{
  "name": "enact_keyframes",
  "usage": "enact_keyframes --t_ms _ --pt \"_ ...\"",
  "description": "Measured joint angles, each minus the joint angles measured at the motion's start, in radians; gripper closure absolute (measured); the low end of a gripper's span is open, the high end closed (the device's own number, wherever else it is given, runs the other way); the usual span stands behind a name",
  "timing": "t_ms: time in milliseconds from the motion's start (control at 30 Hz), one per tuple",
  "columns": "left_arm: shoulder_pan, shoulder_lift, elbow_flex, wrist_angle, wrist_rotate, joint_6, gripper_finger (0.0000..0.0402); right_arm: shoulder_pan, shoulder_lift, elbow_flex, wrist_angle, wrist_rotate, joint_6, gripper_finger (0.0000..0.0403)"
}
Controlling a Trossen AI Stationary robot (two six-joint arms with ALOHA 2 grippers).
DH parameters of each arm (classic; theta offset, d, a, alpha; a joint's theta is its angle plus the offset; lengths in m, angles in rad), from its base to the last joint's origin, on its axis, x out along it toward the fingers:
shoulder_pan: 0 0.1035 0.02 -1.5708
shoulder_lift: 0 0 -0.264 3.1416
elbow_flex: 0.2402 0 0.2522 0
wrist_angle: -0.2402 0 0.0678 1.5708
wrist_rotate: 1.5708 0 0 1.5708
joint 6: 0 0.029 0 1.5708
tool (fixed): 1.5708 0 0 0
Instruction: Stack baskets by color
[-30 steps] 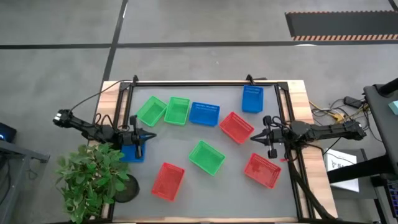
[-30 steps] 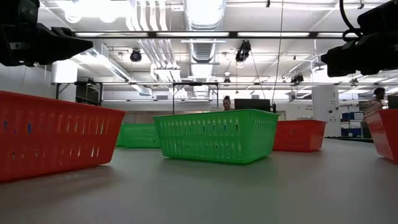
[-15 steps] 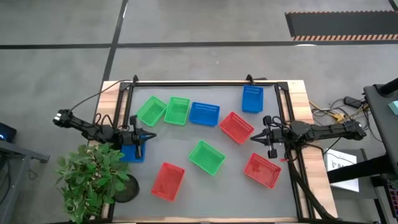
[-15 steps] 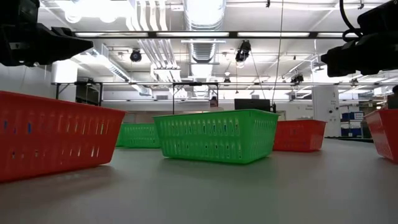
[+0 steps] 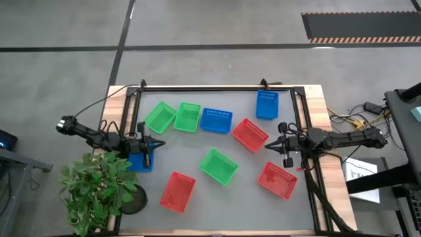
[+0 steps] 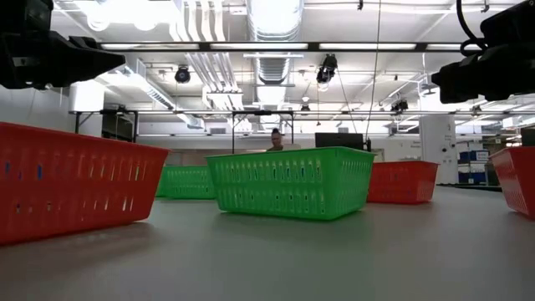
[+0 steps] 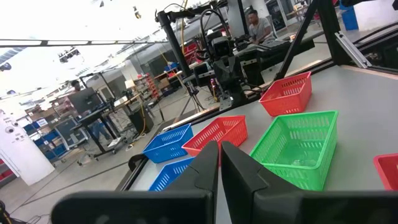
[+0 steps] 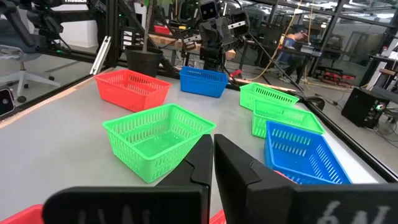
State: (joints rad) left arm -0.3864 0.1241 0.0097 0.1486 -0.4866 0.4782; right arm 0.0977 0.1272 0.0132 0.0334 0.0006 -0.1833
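Nine baskets [image 5: 218, 166] lie scattered, all empty (none nested), both grippers [image 5: 160, 143] closed, holding nothing.

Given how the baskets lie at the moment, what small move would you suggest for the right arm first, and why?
Probably open the right gripper and ease it toward the red basket just ahead of it. That gripper is shut and holds nothing, no baskets are stacked yet, and another red basket sits close by to receive it. The left gripper waits, shut, above a blue basket.
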Motion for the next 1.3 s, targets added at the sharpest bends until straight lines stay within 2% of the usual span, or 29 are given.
enact_keyframes --t_ms 667,767,833,900,967,1133,1300 --pt "0.0 0.0 0.0 0.0 0.0 0.0 0.04 0.0 0.0 0.0 0.001 0.0 0.001 0.0394" --pt "0.0 0.0 0.0 0.005 0.0 0.028 0.04 0.0 0.0 0.0 0.034 0.003 0.085 0.0394" --pt "0.0 0.001 0.0 0.065 0.034 -0.016 0.04 0.0 0.0 0.0 0.067 0.016 0.15 0.0394" --pt "-0.001 0.011 0.0 0.185 0.107 -0.143 0.04 0.0 0.0 0.0 0.095 0.03 0.189 0.0394" --pt "-0.001 0.012 0.001 0.292 0.132 -0.227 0.04 0.0 0.0 0.0 0.14 0.029 0.18 0.0394" --pt "-0.001 0.012 0.001 0.546 0.135 -0.27 0.04 0.0 -0.001 0.0 0.237 0.028 0.147 0.0394" --pt "0.0 0.009 0.002 0.62 0.135 -0.261 0.04 -0.001 0.0 0.0 0.294 0.036 0.081 0.0394"
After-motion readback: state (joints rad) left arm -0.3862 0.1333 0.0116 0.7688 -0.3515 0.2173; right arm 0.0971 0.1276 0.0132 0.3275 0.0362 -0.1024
